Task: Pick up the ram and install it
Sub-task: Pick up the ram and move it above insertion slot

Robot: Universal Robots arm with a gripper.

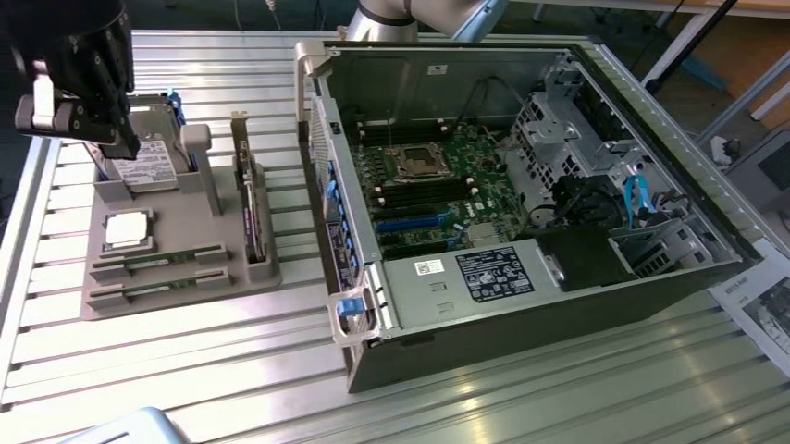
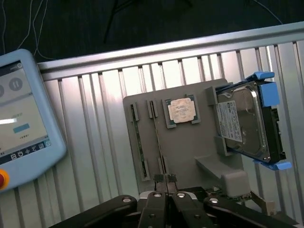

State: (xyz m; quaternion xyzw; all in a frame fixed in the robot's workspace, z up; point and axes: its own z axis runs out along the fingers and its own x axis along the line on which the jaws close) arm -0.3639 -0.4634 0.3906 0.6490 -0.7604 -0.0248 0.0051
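Closed, empty hand [image 2: 166,181] poised over grey holder [image 2: 190,145] on slatted desk [image 1: 185,370], near two ram sticks [image 1: 158,260] in their slots, hard drive [image 2: 242,123] alongside.

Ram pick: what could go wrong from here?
The tool is shut over the holder; descending like that could jab the ram. The two sticks sit close together beside the processor, so a small misaim may hit the wrong part. The upright hard drive stands near the tool and could get clipped.
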